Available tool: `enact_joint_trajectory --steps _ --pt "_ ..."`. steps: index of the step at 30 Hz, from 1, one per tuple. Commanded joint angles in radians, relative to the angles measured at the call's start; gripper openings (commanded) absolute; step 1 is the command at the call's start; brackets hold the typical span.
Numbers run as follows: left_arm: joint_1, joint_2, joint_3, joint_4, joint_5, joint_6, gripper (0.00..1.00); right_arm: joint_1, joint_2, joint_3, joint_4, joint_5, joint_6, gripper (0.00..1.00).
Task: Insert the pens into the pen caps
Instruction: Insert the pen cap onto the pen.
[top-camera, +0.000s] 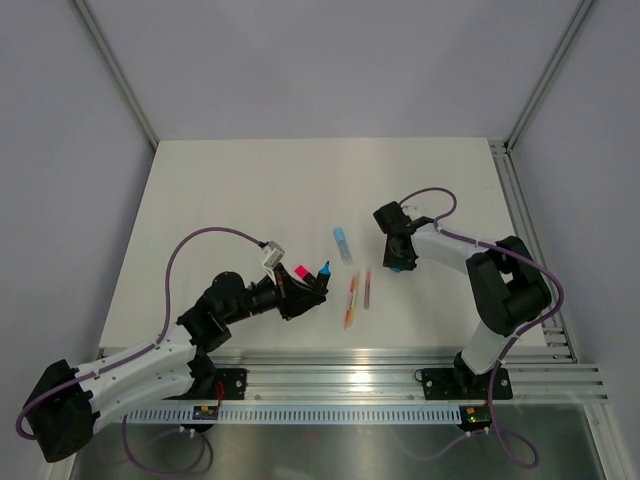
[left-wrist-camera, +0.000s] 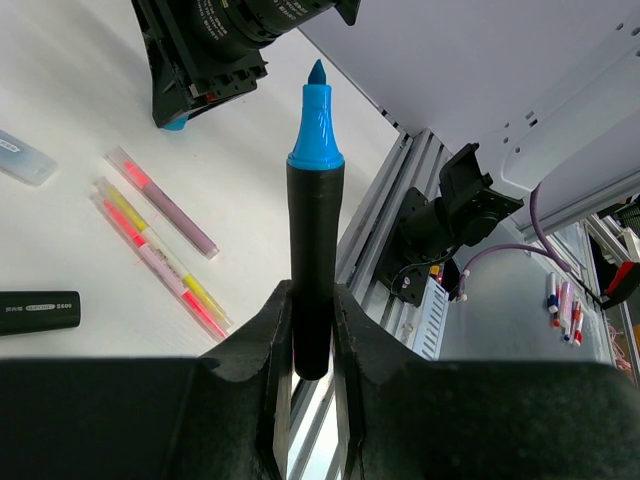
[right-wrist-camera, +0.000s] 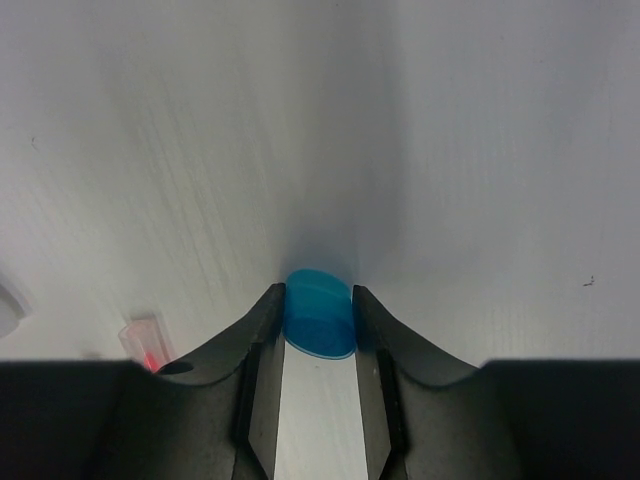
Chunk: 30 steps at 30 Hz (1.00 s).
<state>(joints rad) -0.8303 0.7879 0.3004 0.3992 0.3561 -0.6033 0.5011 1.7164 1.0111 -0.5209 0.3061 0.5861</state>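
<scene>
Clamping with narrow-set jaws, at the left gripper (left-wrist-camera: 312, 290), the rear end of a short black-barrelled marker with a bright blue chisel tip (left-wrist-camera: 315, 220). Holding it by the tail, probably to leave the tip and the front of the barrel free for a cap to slide on. Reaching forward well above the white worktop (top-camera: 230, 200) with the left arm, elbow bent, wrist turned so as to aim the blue tip up and towards the back.

Just beside that gripper, a bright pink piece (top-camera: 299, 271), cap or tip impossible to tell. In the left wrist view, a second black barrel with white print (left-wrist-camera: 35, 312), flat on the worktop. Further right, lying free: a short pale-blue pen (top-camera: 343, 243), then thin sticks, one yellow, one pink, one red-to-purplish (top-camera: 367, 288), near each other and roughly parallel.

On the right, down at the worktop with the right gripper (right-wrist-camera: 318, 300), jaws at middling width against both sides of a stubby blue plastic cap (right-wrist-camera: 320, 325), apparently resting on the surface. Folded at the elbow, forearm stretched towards the middle, wrist tipped steeply down: a pose suited to lifting the cap and bringing its mouth to the marker's tip.
</scene>
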Motion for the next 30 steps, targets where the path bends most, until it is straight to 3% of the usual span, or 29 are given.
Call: enact_joint_trajectory --steps 1,7,13,16,23,30 --pt "-0.001 0.008 -0.003 0.082 0.018 0.0 0.0 -0.006 -0.037 0.02 -0.005 0.041 -0.018 0.36" --pt "-0.001 0.011 -0.003 0.086 0.021 0.0 0.0 -0.006 -0.02 0.049 -0.016 0.028 -0.069 0.52" --pt "-0.001 0.013 -0.003 0.086 0.021 0.0 0.0 -0.006 -0.018 0.066 -0.001 -0.044 -0.138 0.48" --pt "-0.001 0.011 -0.003 0.086 0.021 0.0 0.0 -0.006 -0.024 0.058 0.005 -0.067 -0.144 0.37" --pt "-0.001 0.013 -0.003 0.082 0.02 0.002 0.0 -0.006 -0.031 0.04 -0.019 -0.064 -0.14 0.43" --pt "-0.001 0.02 -0.003 0.082 0.018 0.004 0.0 -0.006 -0.066 0.004 0.002 -0.087 -0.12 0.31"
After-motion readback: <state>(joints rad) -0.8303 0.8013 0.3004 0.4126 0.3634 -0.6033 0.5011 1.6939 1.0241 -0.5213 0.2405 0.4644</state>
